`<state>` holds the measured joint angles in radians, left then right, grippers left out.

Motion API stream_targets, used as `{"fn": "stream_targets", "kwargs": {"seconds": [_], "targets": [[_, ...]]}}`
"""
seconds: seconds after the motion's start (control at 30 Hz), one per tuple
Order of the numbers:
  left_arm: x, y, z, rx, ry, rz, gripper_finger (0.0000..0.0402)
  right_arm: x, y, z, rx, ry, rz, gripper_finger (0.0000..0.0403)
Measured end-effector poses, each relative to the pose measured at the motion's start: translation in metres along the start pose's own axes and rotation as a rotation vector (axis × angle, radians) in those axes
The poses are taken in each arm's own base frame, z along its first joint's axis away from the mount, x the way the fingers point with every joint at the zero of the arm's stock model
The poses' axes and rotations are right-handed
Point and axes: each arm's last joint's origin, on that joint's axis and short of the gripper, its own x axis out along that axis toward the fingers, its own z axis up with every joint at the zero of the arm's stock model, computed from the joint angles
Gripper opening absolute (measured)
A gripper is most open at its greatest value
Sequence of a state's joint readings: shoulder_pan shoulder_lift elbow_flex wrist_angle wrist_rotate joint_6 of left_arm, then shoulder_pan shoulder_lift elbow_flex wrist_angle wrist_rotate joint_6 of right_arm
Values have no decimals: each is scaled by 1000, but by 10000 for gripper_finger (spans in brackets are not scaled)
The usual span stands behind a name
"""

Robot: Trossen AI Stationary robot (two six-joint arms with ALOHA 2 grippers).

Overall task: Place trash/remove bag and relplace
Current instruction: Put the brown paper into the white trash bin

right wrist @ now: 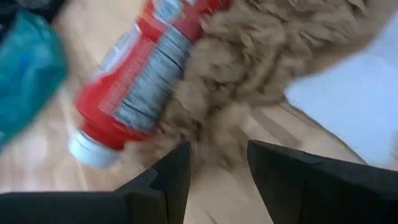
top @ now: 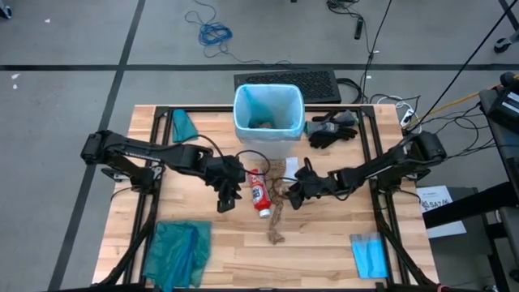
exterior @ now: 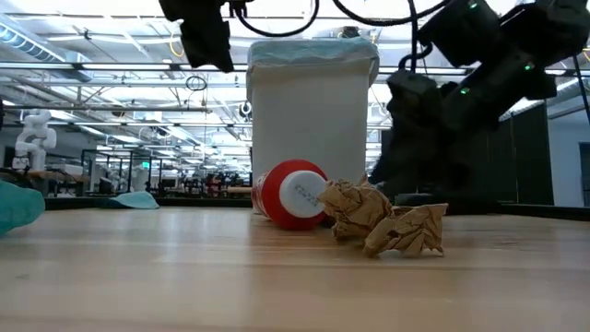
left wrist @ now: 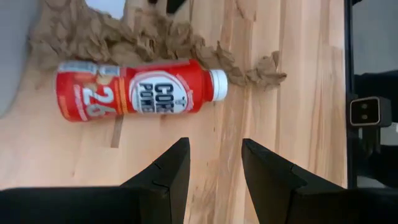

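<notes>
A white bin (top: 268,138) lined with the light-blue bag (top: 243,101) stands at the table's far middle, with some trash (top: 261,124) inside. In front of it a red-and-white bottle (top: 259,193) lies on its side. Against the bottle lies a long crumpled strip of brown paper (top: 278,212). My left gripper (top: 227,195) hangs open above the table just left of the bottle (left wrist: 140,90), with nothing between its fingers. My right gripper (top: 296,193) is open and low, right of the paper (right wrist: 261,56). My right gripper comes slanting down from the table's right at the brown paper's edge (right wrist: 214,140). Its open fingers stand to either side of that edge. I cannot tell whether they touch it.
A darker teal-green bag (top: 178,251) lies at the near left corner and a small folded blue sheet (top: 369,255) at the near right. Black gloves (top: 331,130) lie right of the bin, and a small teal piece (top: 183,126) lies to its left. Bare wood shows along the near middle.
</notes>
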<state>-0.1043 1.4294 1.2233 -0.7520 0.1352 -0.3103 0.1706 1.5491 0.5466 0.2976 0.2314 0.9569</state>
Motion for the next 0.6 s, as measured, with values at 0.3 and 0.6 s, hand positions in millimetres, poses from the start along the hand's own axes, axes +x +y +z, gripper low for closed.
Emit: {"fn": "stream_targets", "kwargs": {"seconds": [0.3,0.6], "targets": [[-3,0,0,-6,-12,10,141,19,-9,-4,74,40,16,97],[-3,0,0,-24,-9,11,141,-10,20,1,54,28,194,2]]}}
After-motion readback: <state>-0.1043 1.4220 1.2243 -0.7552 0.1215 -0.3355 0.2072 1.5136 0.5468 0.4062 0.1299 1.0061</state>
